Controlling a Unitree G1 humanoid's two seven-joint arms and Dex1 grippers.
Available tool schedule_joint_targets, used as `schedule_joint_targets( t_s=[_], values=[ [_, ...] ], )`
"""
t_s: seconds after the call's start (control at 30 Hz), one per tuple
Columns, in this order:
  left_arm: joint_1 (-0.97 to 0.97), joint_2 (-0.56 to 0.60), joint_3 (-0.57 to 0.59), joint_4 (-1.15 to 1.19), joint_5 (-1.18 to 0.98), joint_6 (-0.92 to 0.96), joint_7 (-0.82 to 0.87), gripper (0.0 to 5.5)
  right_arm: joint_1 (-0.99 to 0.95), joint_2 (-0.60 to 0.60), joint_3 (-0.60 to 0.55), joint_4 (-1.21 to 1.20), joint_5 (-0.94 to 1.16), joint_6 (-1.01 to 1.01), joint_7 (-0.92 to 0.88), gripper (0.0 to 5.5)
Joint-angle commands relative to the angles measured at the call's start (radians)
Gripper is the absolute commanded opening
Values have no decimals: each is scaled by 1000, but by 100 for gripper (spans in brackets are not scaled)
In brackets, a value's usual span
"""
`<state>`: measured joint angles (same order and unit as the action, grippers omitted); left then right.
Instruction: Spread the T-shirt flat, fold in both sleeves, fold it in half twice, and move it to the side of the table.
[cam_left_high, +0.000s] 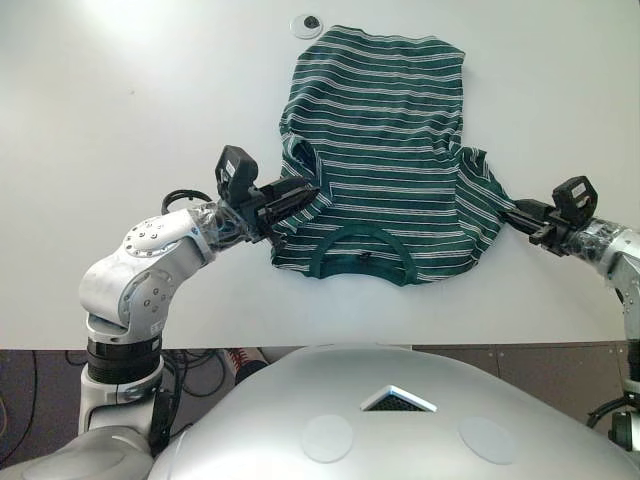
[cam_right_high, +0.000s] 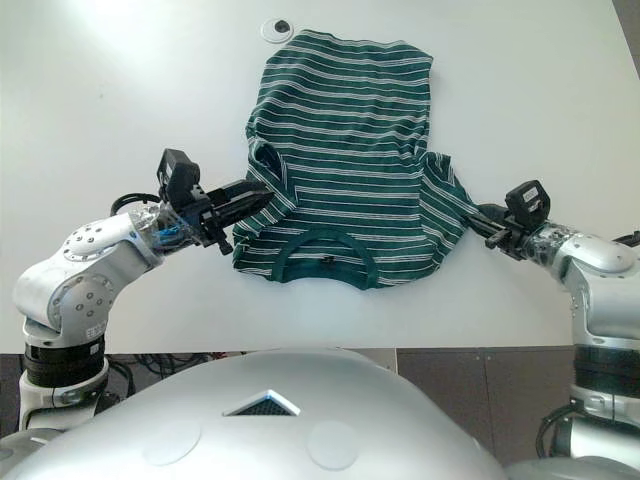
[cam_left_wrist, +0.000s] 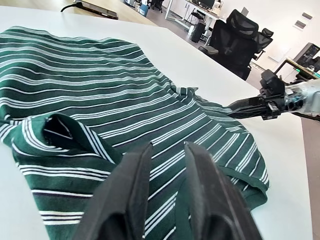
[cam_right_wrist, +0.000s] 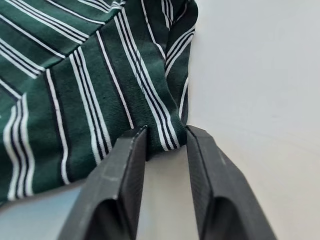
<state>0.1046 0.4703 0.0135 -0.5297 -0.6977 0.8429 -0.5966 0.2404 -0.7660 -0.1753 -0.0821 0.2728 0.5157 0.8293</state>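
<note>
The green striped T-shirt (cam_left_high: 385, 150) lies on the white table (cam_left_high: 120, 120). The left gripper (cam_left_high: 308, 193), narrowly parted and holding nothing, sits over the T-shirt's left sleeve. The right gripper (cam_left_high: 504, 209), parted, straddles its right sleeve hem.

T-shirt (cam_left_high: 380, 130), centre of frame: dark green, thin white stripes in twos and threes. Collar band (cam_left_high: 358, 262), lower centre: plain dark green. Table (cam_left_high: 120, 120): plain white. Left gripper (cam_left_wrist: 167, 150), right gripper (cam_right_wrist: 167, 135): matt black. Small disc (cam_left_high: 308, 23), top centre: white, dark middle.
</note>
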Motion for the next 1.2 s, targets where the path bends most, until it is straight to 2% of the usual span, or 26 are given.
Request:
schedule_joint_targets(
  t_s=[0.03, 0.17, 0.37, 0.7, 0.83, 0.93, 1.03, 1.1, 1.2],
  values=[
    [-10, 23, 4, -3, 8, -17, -8, 112, 33, 3, 39, -13, -9, 20, 6, 63],
    [-13, 30, -5, 7, 12, -23, -17, 112, 2, -4, 19, -89, 20, 27, 4, 3],
    [-32, 48, -17, 31, 18, -23, -34, 112, -41, -65, 51, -250, 46, 44, 85, 3],
    [-54, 43, -44, 59, 28, -27, -39, 112, -182, 41, 226, -331, 43, 101, 13, 3],
    [-70, 32, -42, 80, 32, -22, -23, 112, -176, 39, 344, -304, -20, 96, 7, 3],
    [-89, 28, -27, 108, 32, -22, -12, 112, -161, 24, 398, -296, -62, 76, 10, 49],
    [-88, 27, -3, 124, 35, -35, 1, 112, -164, 44, 379, -320, -33, 71, 17, 94],
    [-63, 32, 7, 120, 43, -44, 6, 138, -165, 30, 366, -330, -23, 58, 36, 127],
    [-53, 58, 39, 152, 179, -186, 57, 188, -156, 4, 280, -360, 18, 17, 70, 181]
  ],
)
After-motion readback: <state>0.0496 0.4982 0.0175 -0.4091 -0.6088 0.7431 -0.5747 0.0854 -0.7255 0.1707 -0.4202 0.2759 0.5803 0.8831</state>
